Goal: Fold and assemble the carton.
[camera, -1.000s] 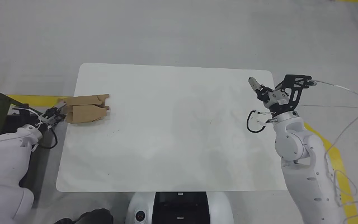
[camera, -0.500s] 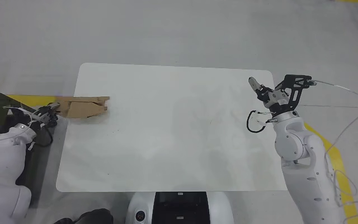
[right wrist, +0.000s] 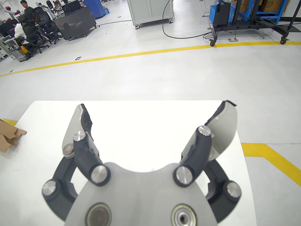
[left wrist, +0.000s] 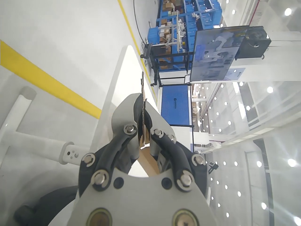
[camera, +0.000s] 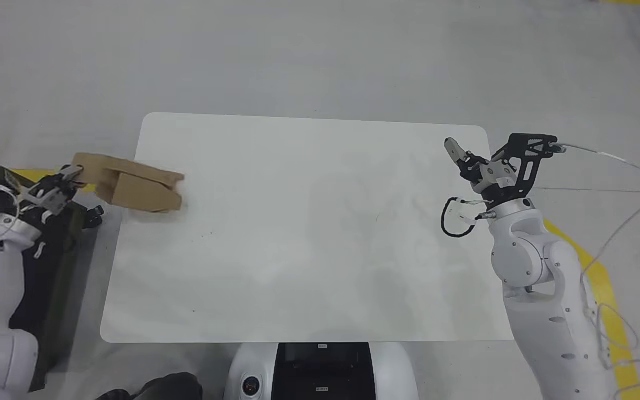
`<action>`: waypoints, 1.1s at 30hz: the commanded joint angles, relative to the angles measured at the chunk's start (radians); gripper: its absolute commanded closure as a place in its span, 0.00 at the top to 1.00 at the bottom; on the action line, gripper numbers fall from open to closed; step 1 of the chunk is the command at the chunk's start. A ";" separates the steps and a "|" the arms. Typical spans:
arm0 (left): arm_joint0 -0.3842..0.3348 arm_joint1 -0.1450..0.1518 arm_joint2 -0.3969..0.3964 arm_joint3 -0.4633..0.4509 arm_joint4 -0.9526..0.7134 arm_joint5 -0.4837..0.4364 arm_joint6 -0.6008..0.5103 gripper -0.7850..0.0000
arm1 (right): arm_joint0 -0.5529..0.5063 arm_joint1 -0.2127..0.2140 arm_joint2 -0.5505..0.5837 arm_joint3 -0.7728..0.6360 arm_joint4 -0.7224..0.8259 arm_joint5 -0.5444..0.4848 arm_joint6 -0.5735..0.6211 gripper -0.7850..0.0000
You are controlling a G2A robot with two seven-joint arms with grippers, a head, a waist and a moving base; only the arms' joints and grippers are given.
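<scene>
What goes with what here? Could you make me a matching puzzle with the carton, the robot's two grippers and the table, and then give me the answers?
Things:
1. carton
2. left gripper
3. right gripper
4. table

States:
A. open, holding nothing
B. white, with rounded corners
C. brown, sticking out past the table's left edge
D. shut on a cardboard edge

Pairs: 1-C, 2-D, 3-A, 4-B
</scene>
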 commanded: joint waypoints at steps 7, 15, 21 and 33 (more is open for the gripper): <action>0.002 0.014 -0.043 -0.072 -0.024 0.040 -0.055 0.00 | 0.000 0.000 0.000 0.000 0.000 0.000 0.000 1.00; 0.012 0.027 -0.087 -0.190 -0.040 0.098 -0.119 0.00 | 0.000 0.000 0.000 0.000 0.000 0.000 0.000 1.00; 0.059 0.026 -0.096 -0.365 -0.029 0.147 -0.109 0.00 | 0.000 0.000 0.000 0.000 0.000 0.000 0.000 1.00; 0.257 0.011 -0.090 -0.847 -0.011 0.285 0.079 0.00 | 0.000 0.000 0.000 0.000 0.000 0.000 0.000 1.00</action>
